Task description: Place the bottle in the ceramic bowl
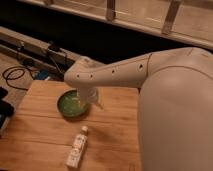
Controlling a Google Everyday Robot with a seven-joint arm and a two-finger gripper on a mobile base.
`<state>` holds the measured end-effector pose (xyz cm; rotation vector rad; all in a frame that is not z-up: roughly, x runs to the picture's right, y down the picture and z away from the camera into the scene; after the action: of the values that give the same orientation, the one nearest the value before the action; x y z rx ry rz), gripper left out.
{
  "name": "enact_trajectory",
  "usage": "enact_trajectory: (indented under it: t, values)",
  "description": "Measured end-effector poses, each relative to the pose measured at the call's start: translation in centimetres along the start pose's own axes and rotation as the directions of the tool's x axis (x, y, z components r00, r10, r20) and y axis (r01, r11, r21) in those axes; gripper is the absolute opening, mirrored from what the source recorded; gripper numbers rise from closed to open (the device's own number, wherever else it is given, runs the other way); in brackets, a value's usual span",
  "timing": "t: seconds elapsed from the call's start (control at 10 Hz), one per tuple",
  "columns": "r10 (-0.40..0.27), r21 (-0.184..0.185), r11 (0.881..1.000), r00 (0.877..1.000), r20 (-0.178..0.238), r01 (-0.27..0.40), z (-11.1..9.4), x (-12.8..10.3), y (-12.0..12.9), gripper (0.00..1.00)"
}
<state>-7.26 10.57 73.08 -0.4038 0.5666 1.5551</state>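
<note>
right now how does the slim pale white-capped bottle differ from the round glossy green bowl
The bottle is slim and pale, the bowl round and green. The bottle lies on its side nearer the camera; the bowl sits upright farther back, under the gripper. Both rest on the wooden table.

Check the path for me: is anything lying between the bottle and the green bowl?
Nothing visible stands in the way. The bottle lies on the wooden table, with only bare wood between its cap and the ceramic bowl. The gripper hangs over the bowl's right side, apart from the bottle.
</note>
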Motion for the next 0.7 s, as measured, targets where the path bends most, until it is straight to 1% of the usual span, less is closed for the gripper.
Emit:
enact_trajectory:
  t: [0.1,0.3,0.4,0.5,0.6,0.7]
  values:
    - [0.005,0.008,1.0,1.0,-0.008,-0.005,0.0,2.4,0.2,0.65]
    - [0.004,0.014,1.0,1.0,-0.009,-0.004,0.0,3.9,0.4,0.65]
    - [0.006,0.015,1.0,1.0,-0.007,-0.006,0.0,3.8,0.3,0.65]
    - [0.003,0.006,1.0,1.0,-0.01,-0.003,-0.1,3.5,0.5,0.65]
    - [-0.003,-0.008,1.0,1.0,-0.011,0.003,-0.3,2.8,0.8,0.65]
    - [-0.006,-0.011,1.0,1.0,-0.018,0.006,-0.8,1.2,1.0,0.65]
